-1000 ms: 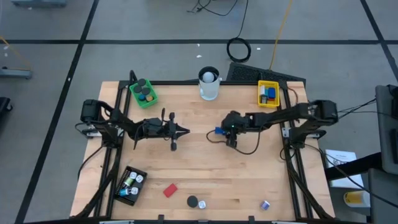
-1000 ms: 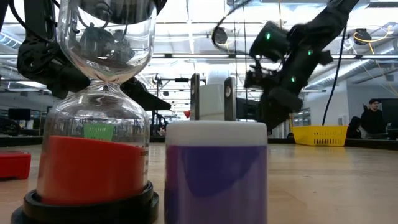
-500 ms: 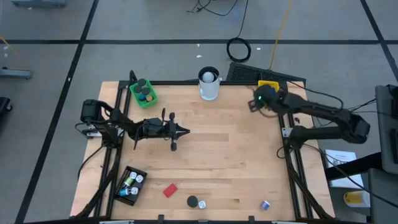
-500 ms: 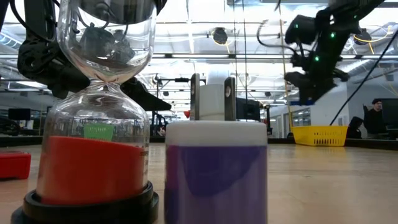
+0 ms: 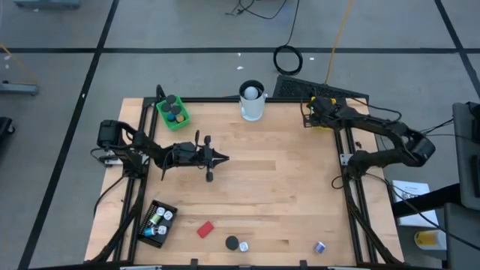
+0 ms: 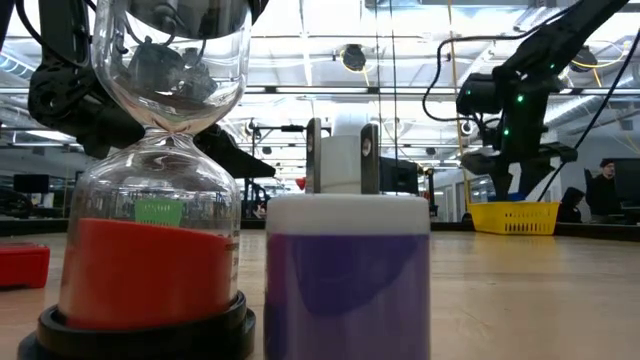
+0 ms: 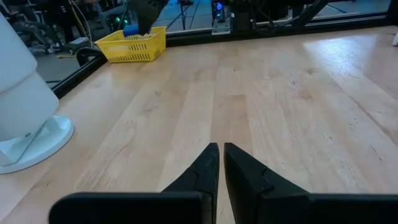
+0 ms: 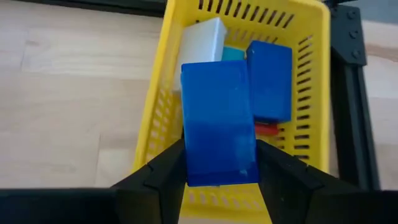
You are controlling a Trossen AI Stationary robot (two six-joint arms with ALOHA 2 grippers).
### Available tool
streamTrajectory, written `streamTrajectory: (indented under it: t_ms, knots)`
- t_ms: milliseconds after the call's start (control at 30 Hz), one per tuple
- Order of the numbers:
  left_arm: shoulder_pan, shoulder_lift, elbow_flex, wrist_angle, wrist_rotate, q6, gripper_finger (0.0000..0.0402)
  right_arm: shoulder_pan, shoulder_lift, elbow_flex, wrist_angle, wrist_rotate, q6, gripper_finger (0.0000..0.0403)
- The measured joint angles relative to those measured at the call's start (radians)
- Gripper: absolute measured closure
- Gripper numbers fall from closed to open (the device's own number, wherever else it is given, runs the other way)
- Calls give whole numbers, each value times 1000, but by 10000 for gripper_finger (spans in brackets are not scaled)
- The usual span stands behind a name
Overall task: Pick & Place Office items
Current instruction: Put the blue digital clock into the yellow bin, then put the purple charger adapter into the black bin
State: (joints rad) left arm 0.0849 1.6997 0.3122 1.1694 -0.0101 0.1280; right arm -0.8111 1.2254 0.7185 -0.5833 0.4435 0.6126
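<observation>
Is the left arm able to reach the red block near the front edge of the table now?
Probably yes: the left gripper is shut and empty, and the bare wood between it and the red block holds nothing.

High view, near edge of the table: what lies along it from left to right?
Black tray with small pieces in it → red block → black round cap → small white-and-blue piece → a second small white-and-blue piece, well apart toward the right corner.
</observation>
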Motion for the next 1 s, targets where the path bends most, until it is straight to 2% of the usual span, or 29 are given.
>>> streamTrajectory:
  t_ms: [233,433,833,1000]
  knots:
    - [0,0,0,1,0,-1,369,-60,87,0,27,-50,-2,238]
    - [0,0,0,1,0,-2,369,-67,101,0,42,-87,-19,219]
    - [0,0,21,4,10,-33,369,-55,3,0,33,-107,-85,152]
    - [0,0,21,-9,9,-31,369,17,-83,0,32,-105,-136,162]
